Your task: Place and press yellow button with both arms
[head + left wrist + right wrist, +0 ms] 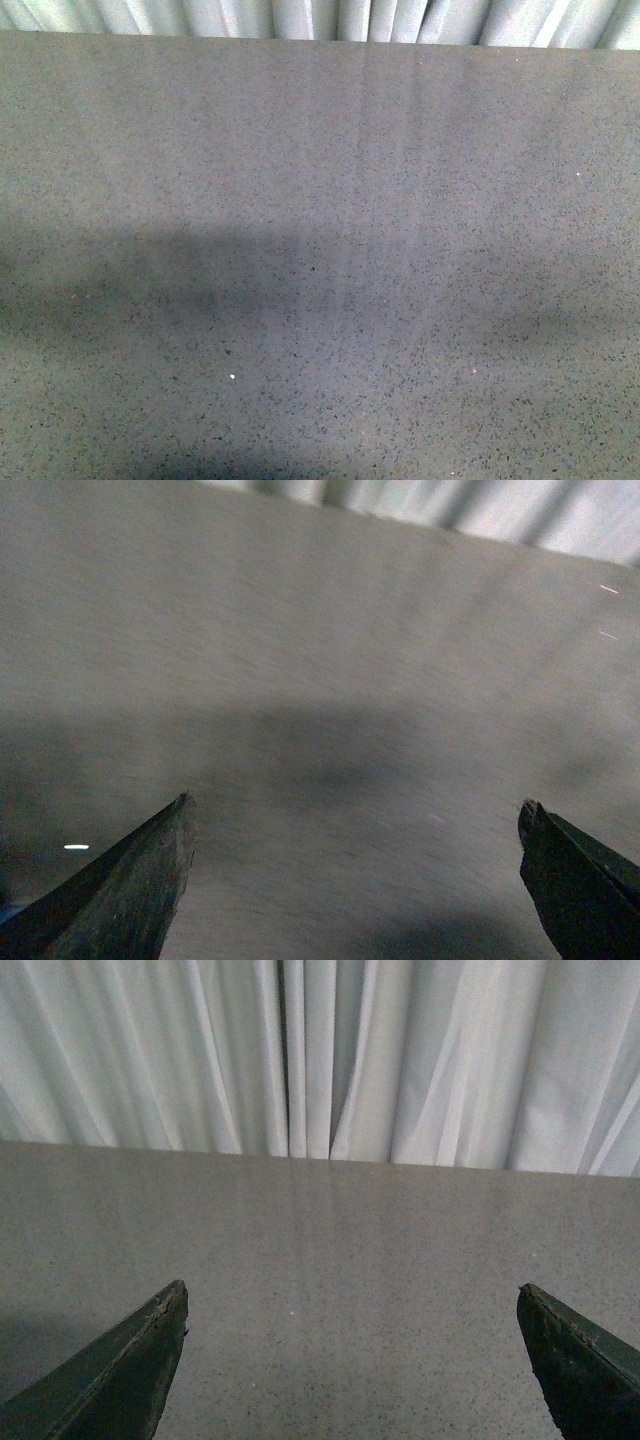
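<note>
The yellow button is out of view in every frame. The front view holds only the grey speckled tabletop (320, 260); neither arm shows there. In the left wrist view my left gripper (355, 815) is open and empty, its two dark fingers (130, 890) wide apart above the bare tabletop; that picture is blurred. In the right wrist view my right gripper (350, 1300) is open and empty, its dark fingers (120, 1380) wide apart above the tabletop, pointing toward the far edge.
A white pleated curtain (320, 1050) hangs behind the table's far edge (320, 38). Broad soft shadows (150, 290) lie on the near left part of the tabletop.
</note>
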